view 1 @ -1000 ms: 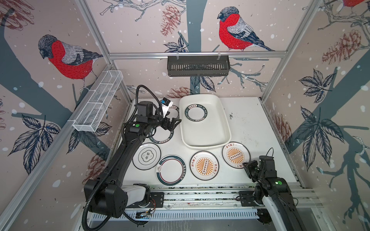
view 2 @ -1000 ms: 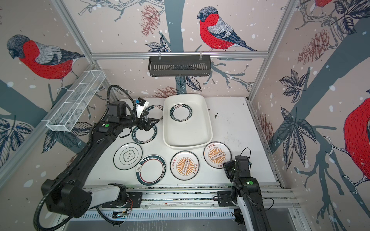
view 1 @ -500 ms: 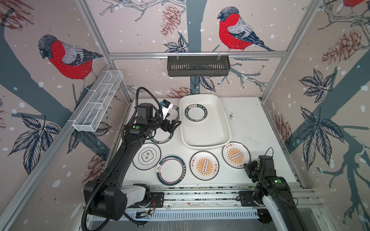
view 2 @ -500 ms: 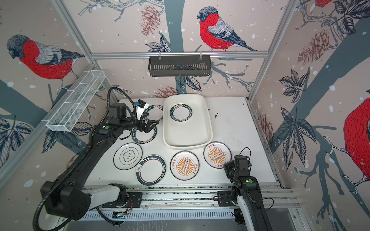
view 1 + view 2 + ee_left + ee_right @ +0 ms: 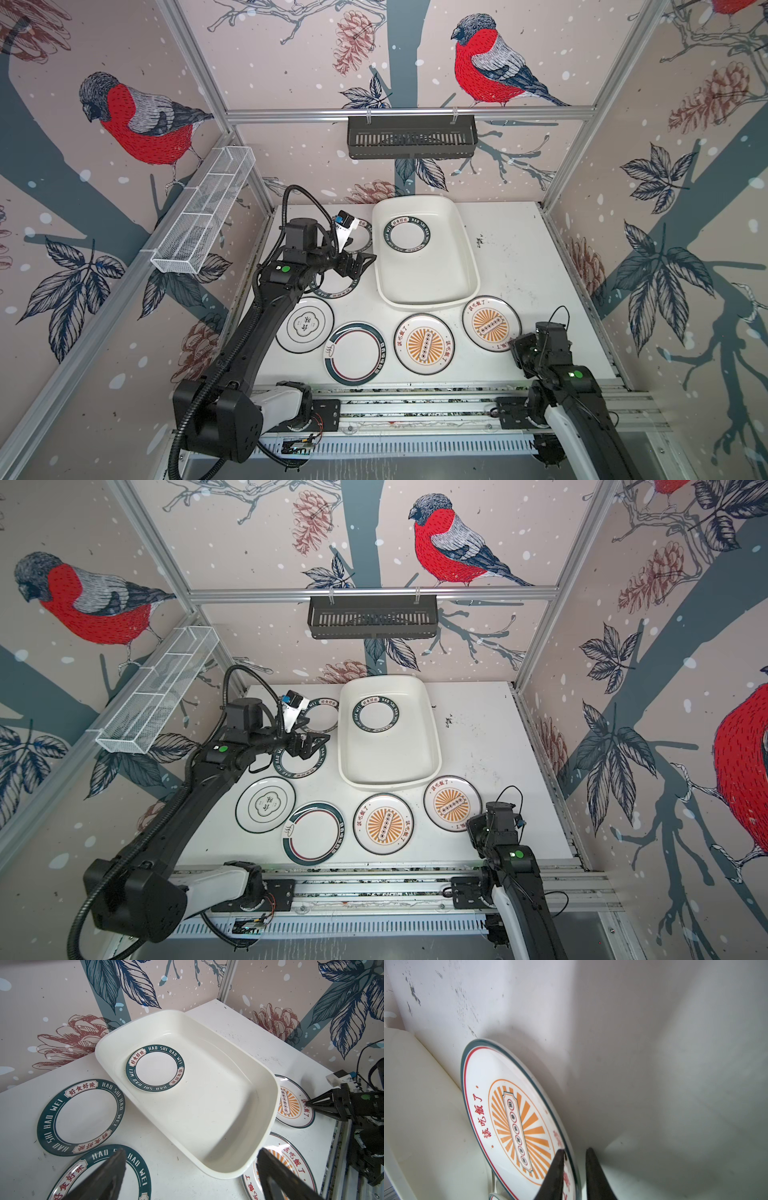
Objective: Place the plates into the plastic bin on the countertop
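right gripper (image 5: 575,1150) close-set astride sunburst plate (image 5: 517,1122) rim by plastic bin (image 5: 467,266) corner, clamp unclear, left gripper (image 5: 366,265) spread wide over lettered plate (image 5: 338,291) at bin's left edge, one plate (image 5: 406,235) inside, open worktop (image 5: 523,266) rightward

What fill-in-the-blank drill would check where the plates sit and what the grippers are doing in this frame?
The plastic bin holds exactly ___ lettered plate.
The quatrefoil plate rests on the ___, not in the bin.
The left gripper has its jaws ___.
The right gripper straddles the rim of a sunburst plate whose centre is ___.
Missing words: one; countertop; open; orange.
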`<state>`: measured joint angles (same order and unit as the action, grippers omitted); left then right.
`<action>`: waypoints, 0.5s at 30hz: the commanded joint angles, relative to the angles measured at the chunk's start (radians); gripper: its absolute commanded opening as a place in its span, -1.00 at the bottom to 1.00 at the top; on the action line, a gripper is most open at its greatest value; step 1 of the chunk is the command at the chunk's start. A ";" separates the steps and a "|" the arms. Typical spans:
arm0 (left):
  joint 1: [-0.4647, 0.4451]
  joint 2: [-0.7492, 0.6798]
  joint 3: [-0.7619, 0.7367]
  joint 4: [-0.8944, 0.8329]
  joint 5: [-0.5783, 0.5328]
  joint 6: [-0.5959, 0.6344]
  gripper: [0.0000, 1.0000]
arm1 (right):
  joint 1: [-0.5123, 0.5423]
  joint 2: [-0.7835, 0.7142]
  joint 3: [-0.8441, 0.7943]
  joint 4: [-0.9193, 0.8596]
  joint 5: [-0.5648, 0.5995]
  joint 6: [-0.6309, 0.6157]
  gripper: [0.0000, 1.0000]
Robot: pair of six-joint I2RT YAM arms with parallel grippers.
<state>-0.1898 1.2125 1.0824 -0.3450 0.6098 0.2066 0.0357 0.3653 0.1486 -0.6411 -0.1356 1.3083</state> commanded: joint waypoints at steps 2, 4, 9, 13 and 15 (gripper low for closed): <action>0.000 -0.008 -0.006 0.035 0.032 0.007 0.95 | -0.003 0.003 -0.010 -0.017 0.030 0.011 -0.63; 0.000 -0.010 -0.009 0.037 0.036 0.007 0.95 | -0.005 0.005 -0.010 -0.014 0.029 0.009 -0.66; 0.000 -0.008 -0.015 0.047 0.042 0.002 0.95 | -0.009 0.005 -0.019 -0.014 0.029 0.011 -0.75; 0.000 -0.006 -0.015 0.051 0.045 -0.003 0.95 | -0.009 -0.005 -0.016 -0.022 0.037 0.008 -0.80; 0.000 -0.004 -0.013 0.054 0.045 -0.004 0.95 | -0.010 -0.016 -0.013 -0.027 0.042 0.012 -0.84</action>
<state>-0.1905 1.2091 1.0664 -0.3237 0.6323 0.2058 0.0269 0.3569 0.1497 -0.5999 -0.1154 1.3090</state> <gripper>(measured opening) 0.973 0.116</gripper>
